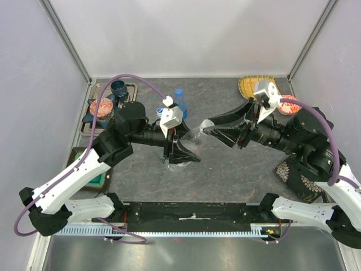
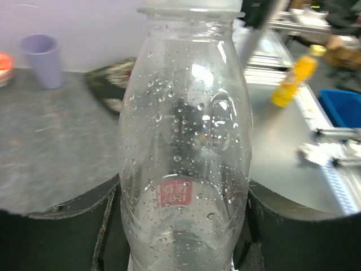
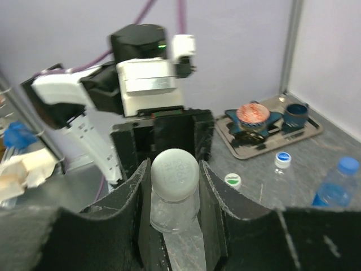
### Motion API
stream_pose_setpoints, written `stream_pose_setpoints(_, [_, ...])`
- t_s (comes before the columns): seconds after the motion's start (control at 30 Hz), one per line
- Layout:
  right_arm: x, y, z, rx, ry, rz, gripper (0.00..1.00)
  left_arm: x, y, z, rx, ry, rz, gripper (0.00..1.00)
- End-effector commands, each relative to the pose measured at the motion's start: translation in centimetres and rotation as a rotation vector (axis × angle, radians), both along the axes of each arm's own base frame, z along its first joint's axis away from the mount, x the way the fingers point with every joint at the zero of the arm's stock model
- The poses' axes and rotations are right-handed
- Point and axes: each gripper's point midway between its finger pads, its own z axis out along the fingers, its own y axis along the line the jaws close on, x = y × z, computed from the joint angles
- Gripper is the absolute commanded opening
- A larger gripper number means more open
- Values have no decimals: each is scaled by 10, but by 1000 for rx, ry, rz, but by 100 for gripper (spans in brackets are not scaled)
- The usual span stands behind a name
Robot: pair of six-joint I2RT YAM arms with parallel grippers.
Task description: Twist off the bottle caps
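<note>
Between both hands, above bench [image 1: 231, 169]: plain clear bottle [image 2: 186, 141], tilted. Clamped low on body by left hand [image 1: 181, 153]; pinched at white cap [image 3: 175, 172] by right hand [image 1: 207, 126]. Hold body firm, turn right wrist about bottle axis, avoid crushing, draw back only once thread frees.

Clear glossy plastic bottle [image 2: 186, 141], matt white cap [image 3: 175, 174]

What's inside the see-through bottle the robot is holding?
Only small water drops show on the wall of the clear bottle, plus a red mark low down. No pool of water shows. Its bottom end sticks out past the black fingers of the left gripper.
</note>
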Motion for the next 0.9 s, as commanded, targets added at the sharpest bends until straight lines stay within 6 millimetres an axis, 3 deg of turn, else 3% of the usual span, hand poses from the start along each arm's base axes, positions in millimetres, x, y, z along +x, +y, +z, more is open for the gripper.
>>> stream_pose_setpoints(0.0, [-46,9,-15,-57,-93,264,0,-54,15,42,-102,55,-367,28])
stream_pose_setpoints(0.13, [-79,-1,-8,-33,-155,405,0,-57,18,40,-100,107,-458,29])
stream_pose_setpoints(0.23, [-93,-5,-8,-34,-173,475,0,-55,15,41,-103,126,-497,29])
stream_pose_setpoints(0.53, [-122,-14,-10,-33,-206,625,0,-45,7,31,-76,174,-520,29])
stream_pose_setpoints(0.73, [-126,-17,-9,-29,-220,635,0,-35,5,23,-63,198,-496,29])
stream_pose_setpoints(0.87, [-110,-17,-2,-15,-217,527,0,-27,6,19,-61,204,-465,29])
